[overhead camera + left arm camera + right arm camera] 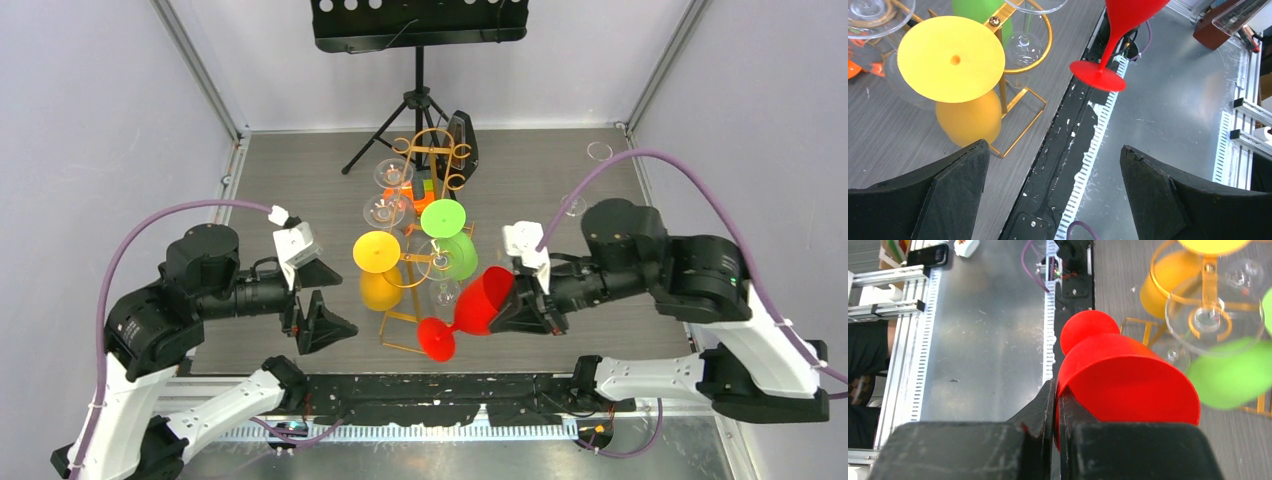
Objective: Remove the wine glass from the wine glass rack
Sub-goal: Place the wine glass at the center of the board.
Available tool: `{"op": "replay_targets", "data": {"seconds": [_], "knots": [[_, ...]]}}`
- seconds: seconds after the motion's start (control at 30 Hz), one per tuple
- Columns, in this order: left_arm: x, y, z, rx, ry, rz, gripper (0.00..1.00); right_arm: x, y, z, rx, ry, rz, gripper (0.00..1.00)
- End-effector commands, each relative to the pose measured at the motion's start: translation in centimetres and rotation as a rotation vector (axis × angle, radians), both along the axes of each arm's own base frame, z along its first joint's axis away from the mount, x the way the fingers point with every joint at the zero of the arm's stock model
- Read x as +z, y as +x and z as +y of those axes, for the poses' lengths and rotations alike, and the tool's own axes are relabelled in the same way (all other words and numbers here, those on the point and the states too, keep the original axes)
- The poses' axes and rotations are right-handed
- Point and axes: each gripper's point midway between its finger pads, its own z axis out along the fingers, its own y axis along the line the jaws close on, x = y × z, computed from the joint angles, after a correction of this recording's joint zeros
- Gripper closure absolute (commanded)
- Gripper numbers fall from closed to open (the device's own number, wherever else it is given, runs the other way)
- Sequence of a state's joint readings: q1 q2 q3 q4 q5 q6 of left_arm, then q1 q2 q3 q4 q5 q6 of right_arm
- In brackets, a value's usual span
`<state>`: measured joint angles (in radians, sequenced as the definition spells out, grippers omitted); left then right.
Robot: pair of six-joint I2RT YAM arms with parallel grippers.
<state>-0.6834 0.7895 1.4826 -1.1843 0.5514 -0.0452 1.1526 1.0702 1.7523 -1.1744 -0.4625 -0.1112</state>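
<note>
Red wine glass (478, 300) hangs tilted, clear of the wine glass rack (997, 24) and just beside its near corner, foot lowest above the tabletop's (250, 200) near edge. The right end effector (1055, 405) is pinched tight on the bowl's thin wall alone, so the glass could pivot or slip out and fall, perhaps past that edge. A leftward swing might clip the yellow wine glass (377, 252) hanging on the rack. The left end effector (325, 298) gapes wide and empty.
</note>
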Motion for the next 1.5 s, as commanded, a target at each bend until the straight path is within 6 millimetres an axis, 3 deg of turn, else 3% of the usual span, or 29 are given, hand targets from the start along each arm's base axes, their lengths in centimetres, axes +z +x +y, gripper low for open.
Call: {"op": "replay_targets", "data": {"seconds": [0.0,0.23,0.33,0.5,0.73,1.03,1.47], "knots": [[2.0,0.4,0.2,0.033,-0.063,-0.080,0.00,-1.2,0.8,-3.2,-0.176,-0.047,0.026,0.94],[1.9,0.4,0.5,0.059,-0.070,-0.075,0.00,-3.7,1.9,-7.5,-0.448,-0.130,0.122,0.94],[1.6,0.7,0.5,0.075,-0.078,-0.076,0.00,-5.4,3.7,-9.3,-0.628,-0.202,0.135,0.94],[1.3,1.5,0.6,0.120,-0.078,-0.082,0.00,-8.0,7.4,-10.9,-0.913,-0.305,0.096,0.95],[1.0,2.0,0.7,0.159,-0.084,-0.074,0.00,-10.4,13.2,-11.8,-1.119,-0.334,0.116,0.95],[0.7,2.3,1.4,0.203,-0.077,-0.086,0.00,-13.6,22.2,-15.9,-1.412,-0.370,0.128,0.95],[-0.9,3.2,0.7,0.230,-0.065,-0.028,0.00,-17.9,30.9,-22.7,-1.657,-0.372,0.263,0.95]]}}
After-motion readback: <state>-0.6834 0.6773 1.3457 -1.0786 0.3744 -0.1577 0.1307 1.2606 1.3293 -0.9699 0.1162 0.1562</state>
